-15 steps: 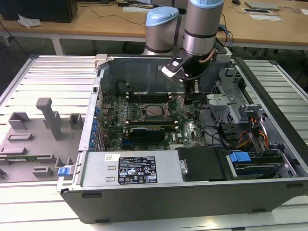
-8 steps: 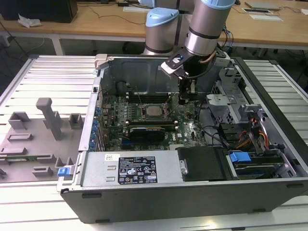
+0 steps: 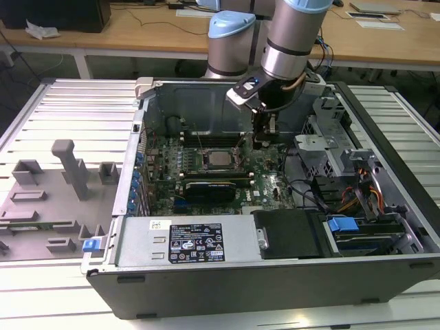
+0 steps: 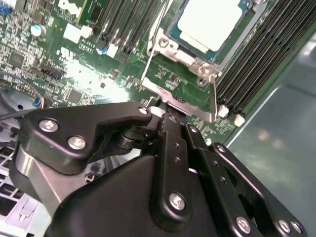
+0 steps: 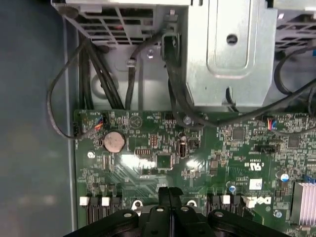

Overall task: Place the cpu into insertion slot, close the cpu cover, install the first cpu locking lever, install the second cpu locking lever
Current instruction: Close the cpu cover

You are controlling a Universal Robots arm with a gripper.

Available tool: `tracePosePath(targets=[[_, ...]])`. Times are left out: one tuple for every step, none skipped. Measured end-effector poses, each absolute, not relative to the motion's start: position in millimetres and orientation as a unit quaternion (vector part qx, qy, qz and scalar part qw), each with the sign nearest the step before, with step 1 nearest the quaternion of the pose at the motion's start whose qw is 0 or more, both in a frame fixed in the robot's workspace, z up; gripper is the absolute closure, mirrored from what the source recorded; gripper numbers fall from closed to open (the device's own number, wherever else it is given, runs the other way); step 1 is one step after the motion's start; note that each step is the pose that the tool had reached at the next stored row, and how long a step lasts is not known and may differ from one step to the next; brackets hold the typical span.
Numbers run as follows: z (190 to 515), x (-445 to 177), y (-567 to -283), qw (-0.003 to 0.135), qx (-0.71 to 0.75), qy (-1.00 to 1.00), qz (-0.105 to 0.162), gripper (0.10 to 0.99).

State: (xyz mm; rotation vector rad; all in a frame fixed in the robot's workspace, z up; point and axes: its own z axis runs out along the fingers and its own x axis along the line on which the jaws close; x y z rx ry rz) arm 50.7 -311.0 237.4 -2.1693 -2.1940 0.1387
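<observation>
Two fingers (image 5: pixel 162 198) of my hand (image 3: pixel 263 142) are pressed together, pinching nothing I can make out, tip low beside the edge of the cpu cover (image 4: pixel 169 46). Just to the exterior view's left of my hand, mid-frame, the cpu (image 3: pixel 218 159) lies seated in the insertion slot (image 3: pixel 207 167), cover seemingly down over it. I judge I'm here for the locking levers (image 4: pixel 152 57).

Silver-grey sq cpu (image 4: pixel 210 22) sits flat, top up. Metal cpu cover (image 4: pixel 187 58) lies down round it, chip showing thru window.

cpu (image 4: pixel 210 22) partly beyond the edge
</observation>
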Motion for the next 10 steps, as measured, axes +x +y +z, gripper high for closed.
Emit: tracePosePath(targets=[[237.4, 47.5, -311.0, 0.026, -0.702, -0.710, 0.045, 0.980], [237.4, 45.5, -311.0, 0.026, -0.702, -0.710, 0.045, 0.980], [237.4, 42.8, -311.0, 0.026, -0.702, -0.710, 0.045, 0.980], [237.4, 39.7, -311.0, 0.026, -0.702, -0.710, 0.044, 0.980], [237.4, 36.7, -311.0, 0.026, -0.702, -0.710, 0.044, 0.980], [237.4, 34.7, -311.0, 0.026, -0.702, -0.710, 0.044, 0.980], [237.4, 32.3, -311.0, 0.026, -0.702, -0.710, 0.044, 0.980], [237.4, 30.4, -311.0, 0.026, -0.702, -0.710, 0.044, 0.980], [237.4, 28.3, -311.0, 0.026, -0.702, -0.710, 0.044, 0.980], [237.4, 26.6, -311.0, 0.026, -0.702, -0.710, 0.044, 0.980]])
